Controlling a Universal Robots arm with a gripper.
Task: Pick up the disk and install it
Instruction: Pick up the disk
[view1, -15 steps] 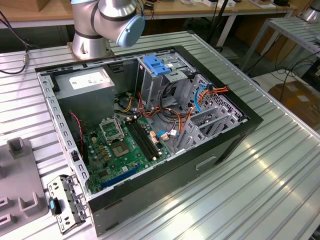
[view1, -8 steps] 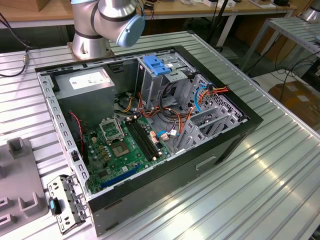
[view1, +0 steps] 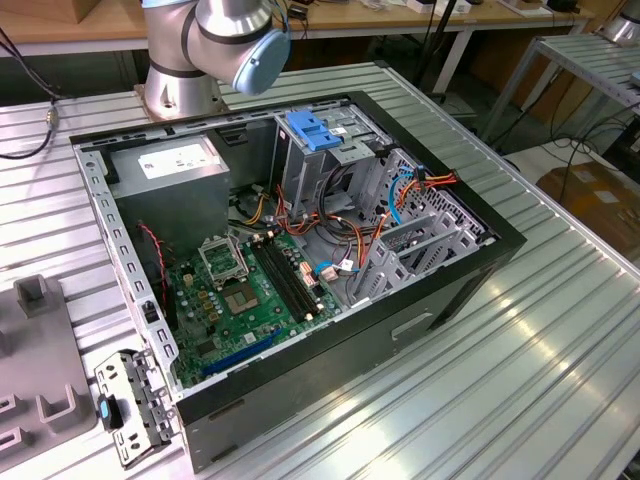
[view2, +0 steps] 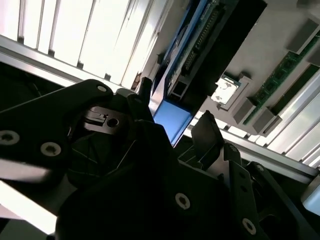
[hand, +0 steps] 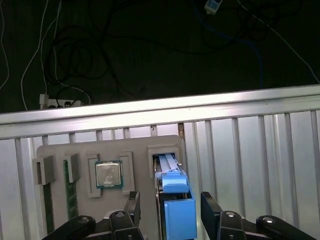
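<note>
First wrist view: the gripper (hand: 171, 206) straddles the disk (hand: 178, 215) — jaws spread wide, a gap on each side. The disk stands on edge in a slot of the grey holder tray (hand: 142, 145), near a processor chip (hand: 108, 174).

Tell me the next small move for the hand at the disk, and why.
Probably close the hand on the disk. In the first wrist view its fingers stand on either side of it with gaps showing, and the disk stands on edge in a slot of the grey tray: lined up, not yet gripped.
</note>
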